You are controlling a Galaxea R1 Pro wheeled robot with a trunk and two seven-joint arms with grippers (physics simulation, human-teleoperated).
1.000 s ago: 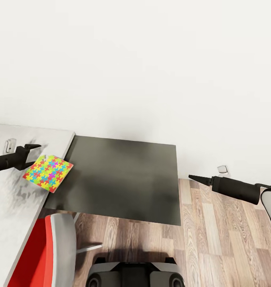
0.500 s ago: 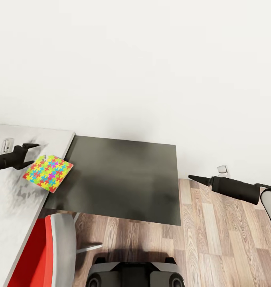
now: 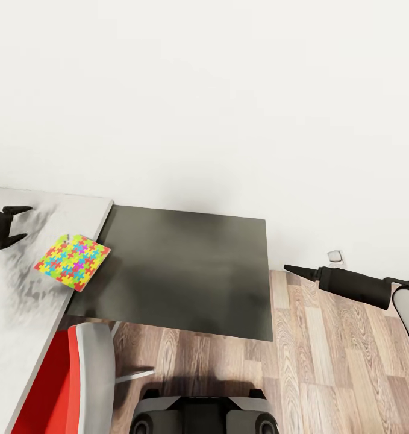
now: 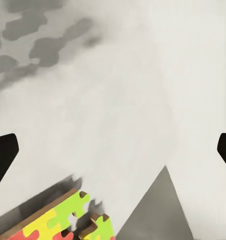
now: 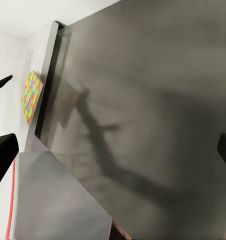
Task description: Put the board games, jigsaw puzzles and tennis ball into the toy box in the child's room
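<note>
Jigsaw puzzle point(image 3: 72, 261) lying flat on the pale grey top of the desk point(image 3: 23, 301), one corner reaching just over the seam onto the dark grey section point(image 3: 180, 271). In the left wrist view, a corner of the same puzzle point(image 4: 73, 220) showing its thin brown edge against the pale top. Left hand point(image 3: 14, 224) at about ten o'clock from the puzzle, apart from it, fingers spread wide and empty. Right hand point(image 3: 291, 269) out at three o'clock from the puzzle, beyond the far edge of the dark section, above the wood-plank floor point(image 3: 337, 361); fingertips together in the head view, yet standing at opposite edges of the right wrist view, so cannot tell its state. Red chair point(image 3: 59, 386) at six o'clock, tucked beside the desk. White wall point(image 3: 216, 108) at twelve.
</note>
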